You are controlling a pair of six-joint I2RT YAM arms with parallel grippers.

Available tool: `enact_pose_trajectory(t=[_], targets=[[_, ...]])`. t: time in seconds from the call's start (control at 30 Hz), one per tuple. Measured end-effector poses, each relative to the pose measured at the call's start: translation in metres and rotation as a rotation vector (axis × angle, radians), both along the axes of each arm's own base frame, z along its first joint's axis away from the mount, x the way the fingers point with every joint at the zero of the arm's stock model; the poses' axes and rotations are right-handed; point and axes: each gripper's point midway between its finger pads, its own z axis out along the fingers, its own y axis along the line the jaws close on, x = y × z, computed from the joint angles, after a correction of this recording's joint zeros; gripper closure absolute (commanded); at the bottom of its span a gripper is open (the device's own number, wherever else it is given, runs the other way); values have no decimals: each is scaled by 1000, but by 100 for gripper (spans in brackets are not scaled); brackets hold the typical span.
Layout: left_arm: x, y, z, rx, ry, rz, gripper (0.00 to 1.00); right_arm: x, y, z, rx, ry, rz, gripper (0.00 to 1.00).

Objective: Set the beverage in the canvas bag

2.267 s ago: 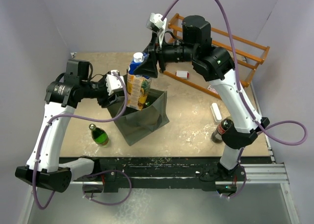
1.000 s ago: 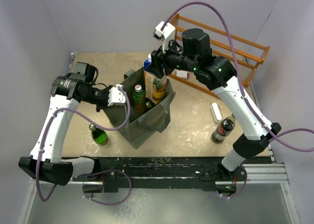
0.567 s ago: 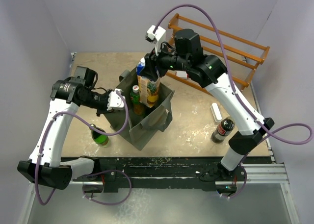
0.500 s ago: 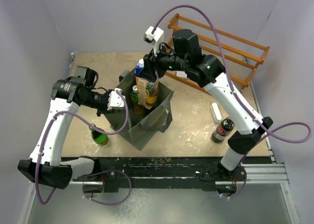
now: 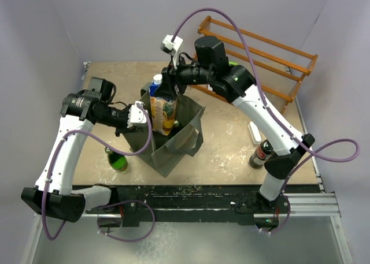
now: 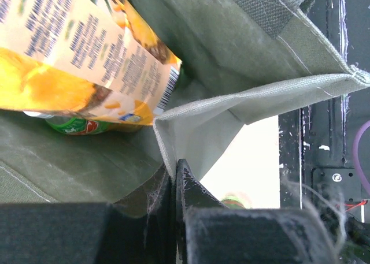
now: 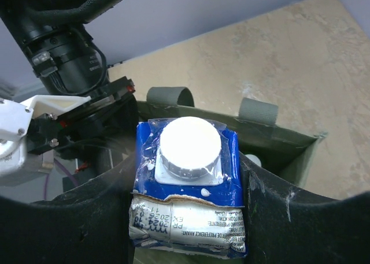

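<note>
- Well, the tabletop (image 5: 231, 142) is the biggest thing we see: tan, scuffed, and carrying everything else.
- At its far right edge stands an orange wooden rack (image 5: 289, 47) of long slanted rails.
- Left of the middle sits the canvas bag (image 5: 176, 145), dark grey-green, upright, with its mouth open. The right wrist view shows us its far rim and two loop handles (image 7: 272, 140).
- The right hand (image 5: 170, 82) reaches in from the rack side and hangs over the bag's mouth. Its fingers (image 7: 104, 206) press both flanks of the juice carton (image 5: 161, 105), so it has a firm hold.
- The left hand (image 5: 139, 116) is at the bag's left side. In its own view we see the fingers (image 6: 191, 206) pinched narrowly on a fold of the bag's wall (image 6: 231, 62).
- The juice carton is yellow with a blue top and white cap (image 7: 191, 177). It leans slightly, with its lower part inside the bag and its top above the rim. We cannot tell whether it touches the bag's floor.
- A cola bottle (image 5: 261, 151) stands near the tabletop's right edge, well apart from the bag.
- A green bottle (image 5: 117, 160) stands near the bag's left front corner.
- Beside the carton, inside the bag, stands another bottle with a green label (image 6: 75, 125).
- A small white object (image 5: 254, 131) lies just beyond the cola bottle.
</note>
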Motion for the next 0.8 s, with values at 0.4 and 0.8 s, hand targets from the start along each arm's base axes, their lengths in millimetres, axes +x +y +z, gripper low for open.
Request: enact_pose_trajectory(t=[0.4,0.8], targets=[[-1,0,0,-2,17,19,100,4,39,-35,-13,74,42,100],[-3,1,0,0,23,23,100,13,57,-88,-94,38,2,100]])
